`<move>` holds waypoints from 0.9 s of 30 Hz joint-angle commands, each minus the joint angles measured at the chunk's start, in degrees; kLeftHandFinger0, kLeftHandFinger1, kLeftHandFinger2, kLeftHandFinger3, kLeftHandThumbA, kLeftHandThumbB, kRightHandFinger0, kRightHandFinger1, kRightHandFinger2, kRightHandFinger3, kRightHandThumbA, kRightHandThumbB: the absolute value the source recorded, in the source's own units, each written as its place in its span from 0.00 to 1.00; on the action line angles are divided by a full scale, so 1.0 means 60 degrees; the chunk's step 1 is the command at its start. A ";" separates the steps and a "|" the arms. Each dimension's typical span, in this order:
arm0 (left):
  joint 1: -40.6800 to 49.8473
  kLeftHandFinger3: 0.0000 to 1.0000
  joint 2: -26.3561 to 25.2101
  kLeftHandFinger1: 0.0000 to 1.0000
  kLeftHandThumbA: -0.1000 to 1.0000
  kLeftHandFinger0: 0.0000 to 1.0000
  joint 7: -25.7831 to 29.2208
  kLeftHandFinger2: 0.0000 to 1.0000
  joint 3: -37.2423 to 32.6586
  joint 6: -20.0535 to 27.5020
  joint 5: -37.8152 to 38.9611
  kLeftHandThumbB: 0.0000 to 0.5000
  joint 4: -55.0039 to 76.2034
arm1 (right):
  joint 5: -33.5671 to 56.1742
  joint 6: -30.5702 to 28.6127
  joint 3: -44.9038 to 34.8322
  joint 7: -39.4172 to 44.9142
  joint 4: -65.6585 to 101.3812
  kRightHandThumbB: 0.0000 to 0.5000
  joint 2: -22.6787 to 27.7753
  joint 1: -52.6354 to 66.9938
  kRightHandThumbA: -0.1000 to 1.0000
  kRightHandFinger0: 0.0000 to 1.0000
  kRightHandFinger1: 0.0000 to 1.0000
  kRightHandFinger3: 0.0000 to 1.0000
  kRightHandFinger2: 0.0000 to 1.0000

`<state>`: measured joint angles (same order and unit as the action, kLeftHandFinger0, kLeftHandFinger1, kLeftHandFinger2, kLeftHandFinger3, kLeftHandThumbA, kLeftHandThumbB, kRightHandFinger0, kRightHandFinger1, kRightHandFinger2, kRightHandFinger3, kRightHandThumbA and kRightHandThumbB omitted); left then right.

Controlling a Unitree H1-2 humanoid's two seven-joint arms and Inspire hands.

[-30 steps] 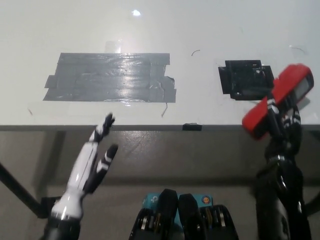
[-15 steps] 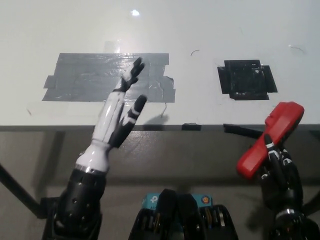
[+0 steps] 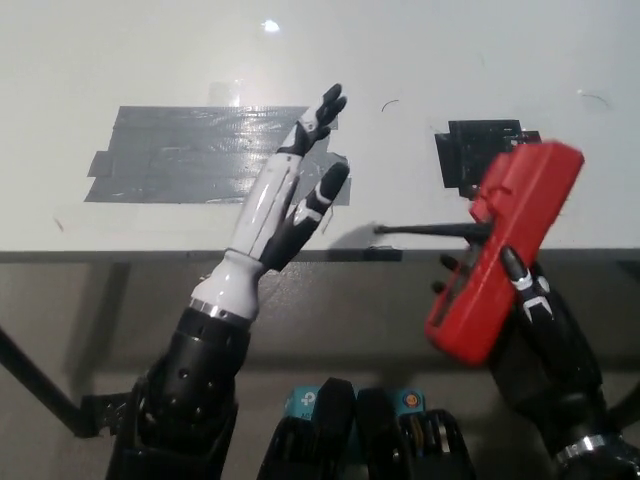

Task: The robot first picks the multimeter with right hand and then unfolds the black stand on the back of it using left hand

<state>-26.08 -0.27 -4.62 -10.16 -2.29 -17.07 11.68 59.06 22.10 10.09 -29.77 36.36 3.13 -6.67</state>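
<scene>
My black right hand [image 3: 535,315] is shut on the red multimeter [image 3: 503,248], holding it tilted above the table's front edge at the right. A thin black piece [image 3: 430,230] sticks out leftward from the multimeter. It is the black stand on its back, seen edge-on. My white left hand [image 3: 295,190] is raised over the table's middle with its fingers spread, open and empty. It is well left of the multimeter and apart from it.
A patch of grey tape [image 3: 190,155] covers the white table [image 3: 420,60] at the left, partly under my left hand. A black tape square [image 3: 470,155] lies at the right, partly behind the multimeter. The table's front edge [image 3: 100,255] crosses the picture.
My left hand has risen further forward and to the right over the grey tape. My right hand has lifted the multimeter up and leftward, turning it so its broad red face shows.
</scene>
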 commanded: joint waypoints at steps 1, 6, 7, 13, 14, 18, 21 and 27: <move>-0.0957 1.00 0.0226 1.00 1.00 1.00 -0.0497 1.00 -0.0341 -0.0452 0.0043 0.63 0.1249 | 0.3332 -0.0129 0.0610 0.1308 0.2370 0.41 0.0325 -0.1718 0.03 0.00 0.47 0.20 0.73; -0.0790 1.00 0.0309 1.00 1.00 1.00 -0.0491 1.00 -0.0428 -0.0468 0.0194 0.67 0.1262 | 0.3430 -0.0273 0.0588 0.1115 0.2296 0.44 0.0442 -0.1986 0.04 0.00 0.46 0.13 0.68; -0.0737 1.00 0.0345 1.00 1.00 1.00 -0.0492 1.00 -0.0457 -0.0452 0.0281 0.68 0.1268 | 0.3501 -0.0316 0.0572 0.1008 0.2291 0.44 0.0443 -0.2015 0.03 0.00 0.45 0.12 0.66; -0.0376 1.00 0.0381 1.00 1.00 1.00 -0.0587 1.00 -0.0729 -0.0481 0.0403 0.68 0.1806 | 0.3581 -0.0376 0.0477 0.1068 0.2125 0.40 0.0553 -0.2180 0.03 0.00 0.45 0.09 0.65; -0.0292 1.00 0.0361 1.00 1.00 1.00 -0.0619 1.00 -0.0811 -0.0407 0.0451 0.66 0.1971 | 0.3601 -0.0387 0.0455 0.1090 0.2084 0.39 0.0591 -0.2214 0.03 0.00 0.45 0.10 0.66; -0.0065 1.00 0.0333 1.00 1.00 1.00 -0.0735 1.00 -0.1004 -0.0485 0.0482 0.65 0.2580 | 0.3568 -0.0407 0.0350 0.1142 0.1968 0.37 0.0636 -0.2305 0.04 0.00 0.46 0.11 0.67; 0.0092 1.00 0.0339 1.00 1.00 1.00 -0.0802 1.00 -0.1114 -0.0601 0.0506 0.66 0.2948 | 0.3622 -0.0418 0.0283 0.1136 0.1870 0.37 0.0661 -0.2341 0.04 0.00 0.44 0.14 0.66; 0.0294 1.00 0.0292 1.00 1.00 1.00 -0.0963 1.00 -0.1360 -0.0770 0.0303 0.65 0.3850 | 0.3579 -0.0386 0.0156 0.1058 0.1762 0.38 0.0692 -0.2515 0.06 0.00 0.35 0.20 0.59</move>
<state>-23.72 1.26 -7.92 -16.82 -6.26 -14.87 31.18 78.26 21.91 11.93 -25.58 45.91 7.18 -18.84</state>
